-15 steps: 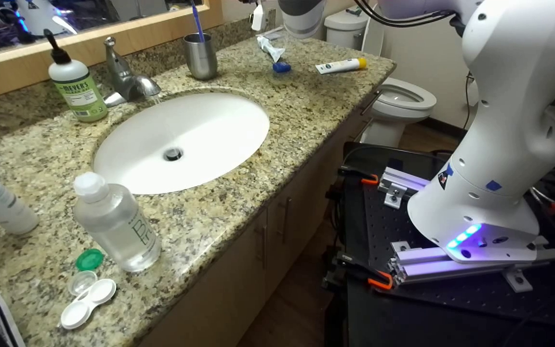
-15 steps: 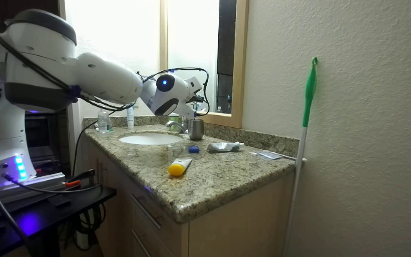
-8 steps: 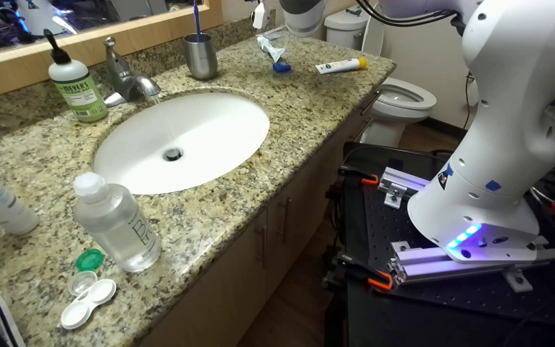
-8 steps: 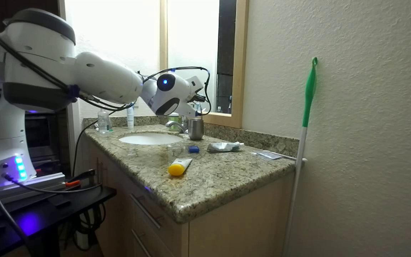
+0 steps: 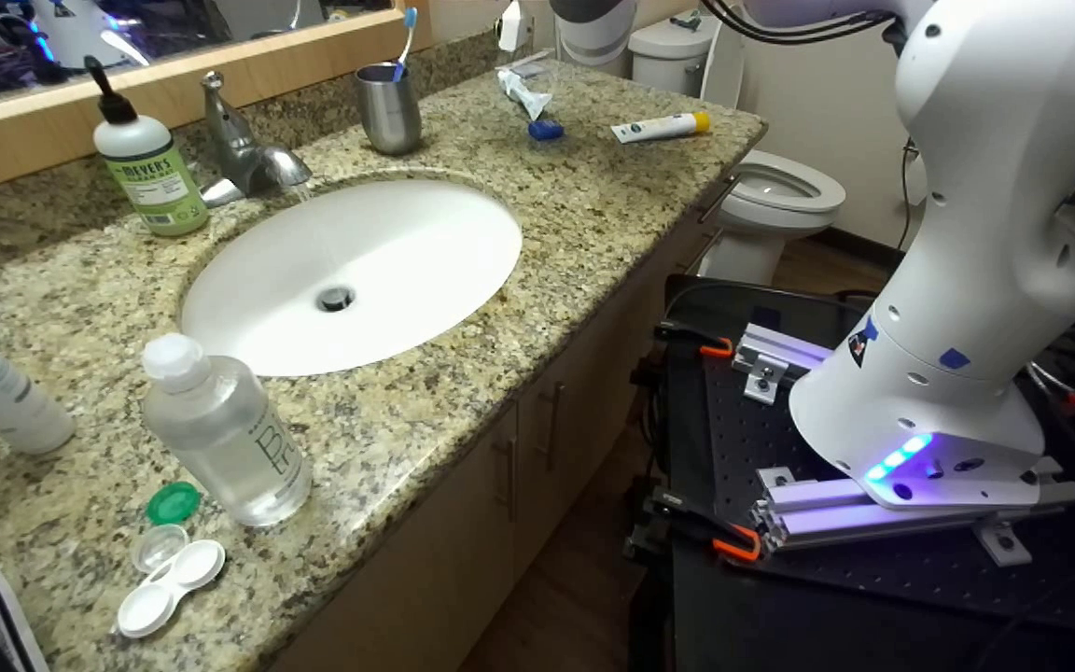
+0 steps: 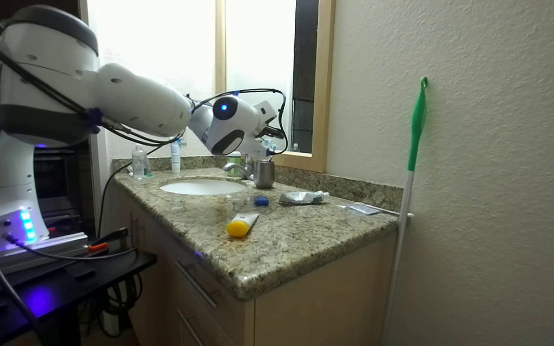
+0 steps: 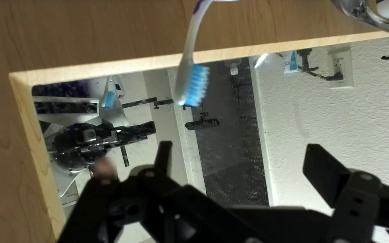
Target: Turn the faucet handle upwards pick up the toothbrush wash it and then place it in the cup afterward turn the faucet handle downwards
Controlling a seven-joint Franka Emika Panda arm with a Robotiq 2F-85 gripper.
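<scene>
We take the cup [image 6: 264,174] as our landmark. In an exterior view the end of the arm [image 6: 231,127] hangs above its rim, and in the wrist view we find the gripper [image 7: 240,157] spread wide, its jaws well apart with nothing held between them. The toothbrush [image 5: 404,47] stands in the cup, head up and tilted, clear of the jaws, so we judge the washing and placing done and only the last turn left.

That turn hangs on the faucet handle [image 5: 218,103]. In an exterior view it stands left of the cup and near it, its tip about level with the rim, its long axis close to upright and leaning a little away from the cup. A faint streak [image 5: 303,192] under the spout [image 5: 286,168] suggests to us that water is running. From the jaws, then, the handle should lie sideways past the cup and lower down. In the wrist view a cut-off curve of chrome [image 7: 353,11] shows to one side of the toothbrush; we cannot tell whether it is handle or spout.

We would draw the jaws clear of the cup first — a straight sweep might catch the toothbrush — then bring them together and press the handle down from above.
</scene>
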